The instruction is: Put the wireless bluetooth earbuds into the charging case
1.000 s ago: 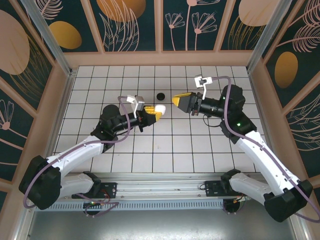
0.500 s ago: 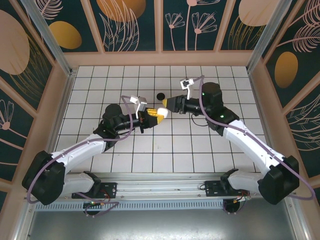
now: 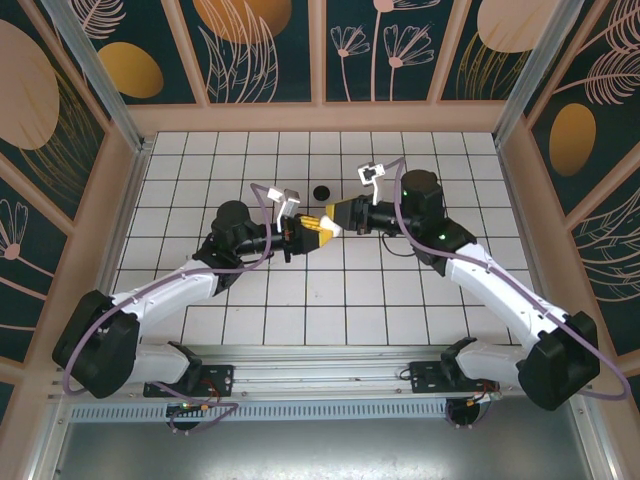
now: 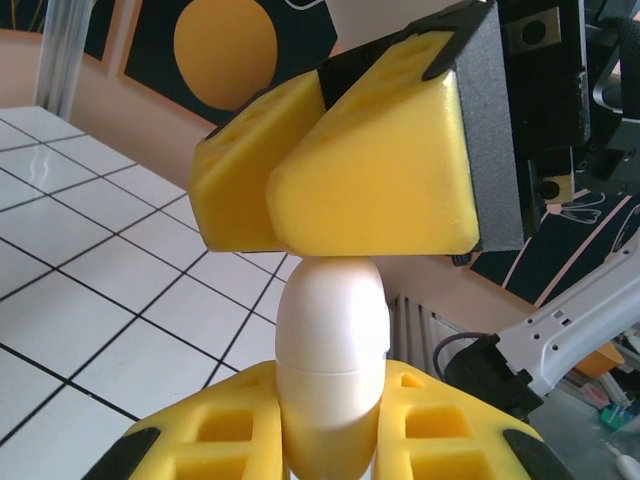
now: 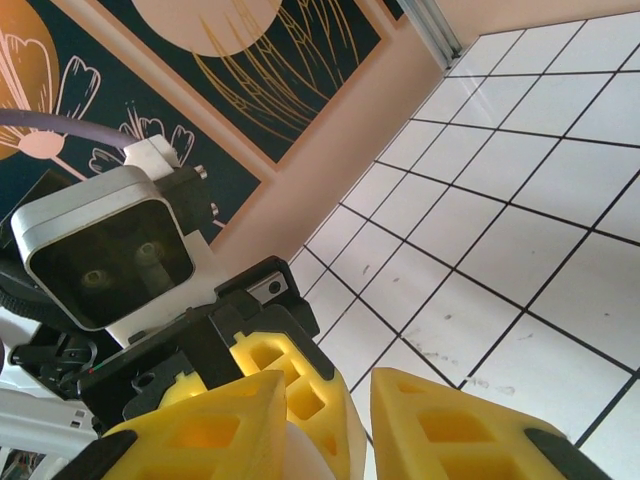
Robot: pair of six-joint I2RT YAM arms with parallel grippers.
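A white egg-shaped charging case [image 4: 330, 350], closed along its seam, stands upright between the yellow fingers of my left gripper [image 4: 330, 410], which is shut on its lower half. The two grippers meet tip to tip over the middle of the tiled floor, left gripper [image 3: 316, 228] and right gripper [image 3: 340, 214]. The right gripper's fingers [image 4: 370, 170] rest on the top of the case. In the right wrist view the case's white tip [image 5: 315, 455] lies against one finger of my right gripper [image 5: 355, 425], with a gap to the other. The earbuds are out of view.
A small round black object [image 3: 321, 191] lies on the white tiled floor [image 3: 250, 300] just behind the two grippers. Peach walls with dark flower panels [image 3: 320, 115] close in the floor on three sides.
My right gripper has swung left and come down onto the top of the case. The left gripper has shifted a little right and kept its hold on the case.
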